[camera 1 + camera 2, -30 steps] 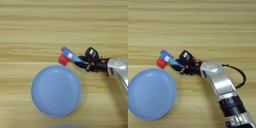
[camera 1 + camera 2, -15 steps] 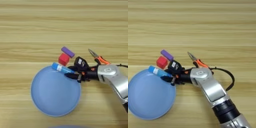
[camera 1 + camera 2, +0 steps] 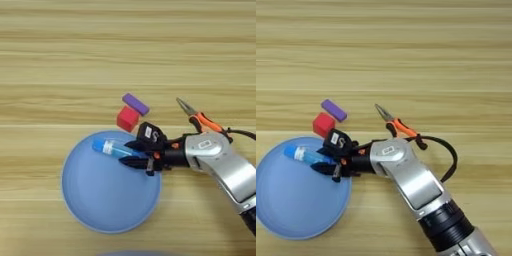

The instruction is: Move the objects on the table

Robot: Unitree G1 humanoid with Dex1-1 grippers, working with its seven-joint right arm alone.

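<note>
The right gripper point(image 3: 131, 153) reaches in from the right over the far right part of the light-blue plate point(image 3: 100, 205), its two black fingers closed around the near end of the blue tube point(image 3: 111, 148). The tube's held end is hidden between the fingers; whether it touches the plate is unclear. The red cube point(image 3: 128, 118) sits just beyond the plate's far rim, the purple block point(image 3: 136, 104) beside it. The silver forearm is close to the handles of the pliers point(image 3: 200, 118) on the table point(image 3: 60, 60).
</note>
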